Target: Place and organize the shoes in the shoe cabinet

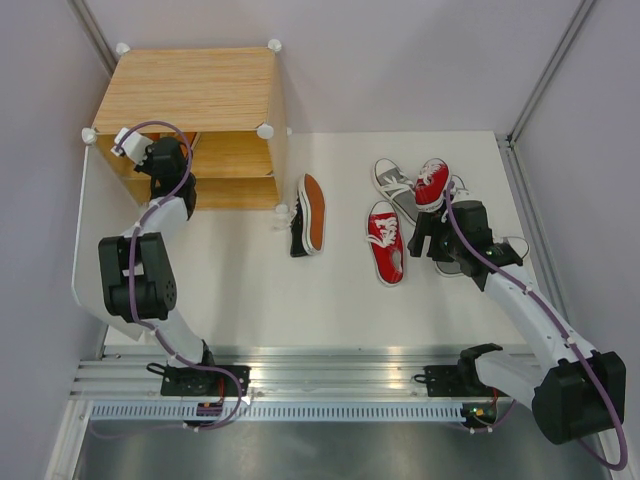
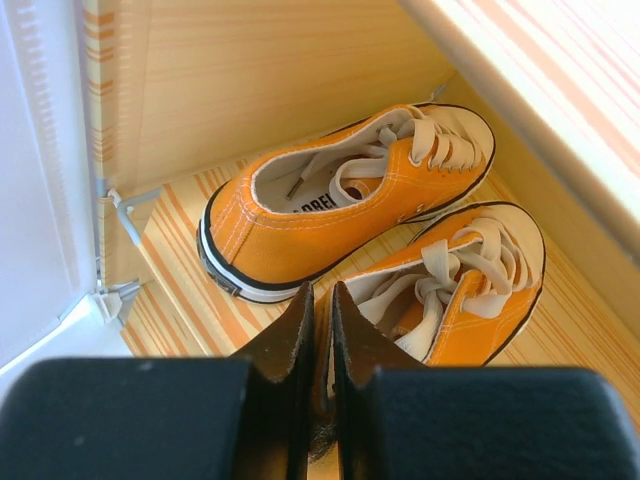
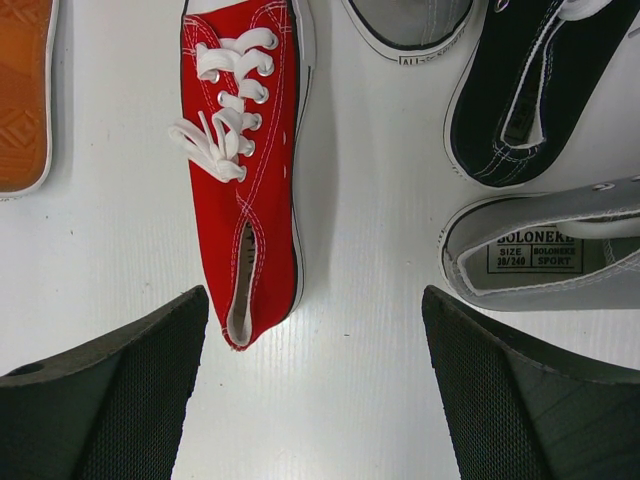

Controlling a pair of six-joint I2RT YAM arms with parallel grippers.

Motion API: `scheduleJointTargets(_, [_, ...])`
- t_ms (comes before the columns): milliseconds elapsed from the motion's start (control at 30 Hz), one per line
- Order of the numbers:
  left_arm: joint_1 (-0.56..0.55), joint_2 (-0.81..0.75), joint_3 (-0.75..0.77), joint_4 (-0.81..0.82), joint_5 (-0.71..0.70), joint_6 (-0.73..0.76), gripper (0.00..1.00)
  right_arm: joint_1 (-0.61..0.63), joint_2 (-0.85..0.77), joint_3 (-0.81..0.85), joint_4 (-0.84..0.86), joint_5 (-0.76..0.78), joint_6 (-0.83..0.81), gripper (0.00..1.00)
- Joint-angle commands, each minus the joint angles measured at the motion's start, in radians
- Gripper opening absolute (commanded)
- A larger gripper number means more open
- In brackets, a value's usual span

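While tucked inside the shoe cabinet [image 1: 190, 90], left gripper [image 2: 320, 300]: clamped tight on the heel rim of the nearer orange shoe [image 2: 480, 290].
Far orange shoe [image 2: 330, 225]: sat deeper in the shoe cabinet on its wood-grain shelf, touching the nearer one.
Tipped black shoe [image 1: 305, 215]: lay on its side just right of the shoe cabinet, orange sole turned away from it.
Red shoe [image 1: 385, 243]: lay laces up, farther right of the shoe cabinet, beyond the tipped black shoe.
Second red shoe [image 1: 432, 183]: rested against a grey shoe [image 1: 392, 180], farther still from the shoe cabinet.
Right gripper [image 3: 312, 300]: spread wide, held nothing, hung over the white table [image 3: 380, 200] by the red shoe's heel, well right of the shoe cabinet.
Upright black shoe [image 3: 520, 90] and labelled grey shoe [image 3: 560, 250]: lay on the right gripper's side away from the shoe cabinet.
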Motion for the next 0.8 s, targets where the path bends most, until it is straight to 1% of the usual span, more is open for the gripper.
scheduleJointTargets(0, [0.014, -0.057, -0.001, 0.067, -0.039, -0.027, 0.08, 0.004, -0.022, 0.014, 0.021, 0.015, -0.011, 0.91])
scheduleJointTargets(100, [0.011, -0.057, 0.002, 0.097, 0.027, -0.03, 0.08, 0.004, -0.025, 0.012, 0.021, 0.015, -0.009, 0.91])
scheduleJointTargets(300, [0.003, -0.038, 0.03, 0.147, 0.083, -0.07, 0.08, 0.004, -0.025, 0.009, 0.021, 0.015, -0.008, 0.91])
scheduleJointTargets(567, [-0.017, 0.031, 0.139, 0.157, 0.105, -0.052, 0.1, 0.004, -0.031, 0.005, 0.015, 0.015, -0.006, 0.91])
scheduleJointTargets(733, [-0.017, 0.062, 0.143, 0.153, 0.099, -0.044, 0.14, 0.004, -0.031, 0.005, 0.014, 0.015, -0.006, 0.91])
scheduleJointTargets(767, [-0.017, 0.063, 0.136, 0.148, 0.1, -0.044, 0.14, 0.004, -0.031, 0.005, 0.012, 0.038, -0.006, 0.91])
